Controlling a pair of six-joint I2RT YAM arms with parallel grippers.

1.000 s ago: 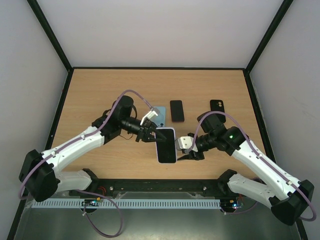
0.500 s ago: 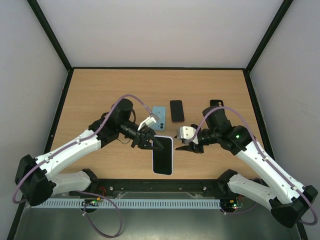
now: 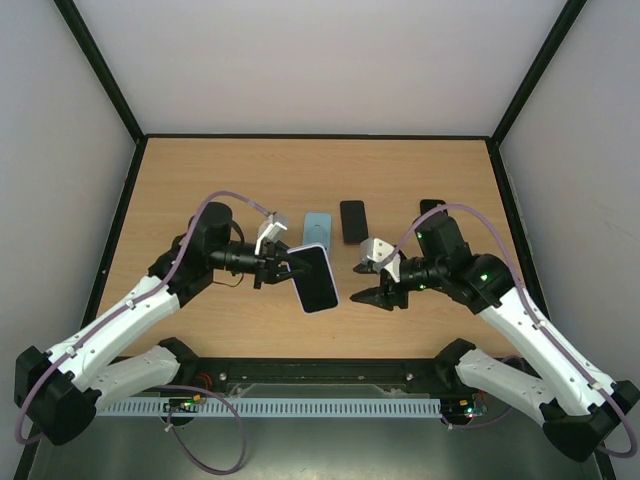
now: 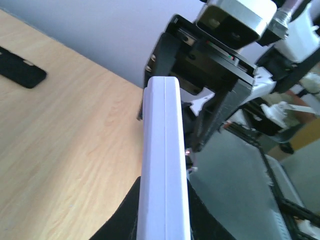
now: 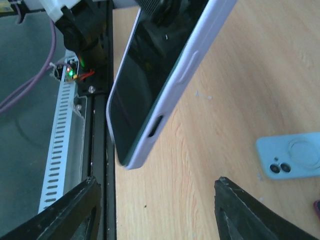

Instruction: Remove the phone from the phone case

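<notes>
My left gripper (image 3: 283, 266) clamps the phone case (image 5: 181, 82), phone (image 3: 316, 279) inside, raised above the table (image 3: 200, 180); my right gripper (image 3: 370, 283) stands wide just beside it; hold the case rigid; peel one corner off the phone first.

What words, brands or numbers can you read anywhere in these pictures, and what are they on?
No text can be read in any view.
Cased phone: dark screen, nothing printed on its lilac edge.
Blue case: only a ring and camera holes, no logo.
Black phone and black case: too small to tell.
</notes>
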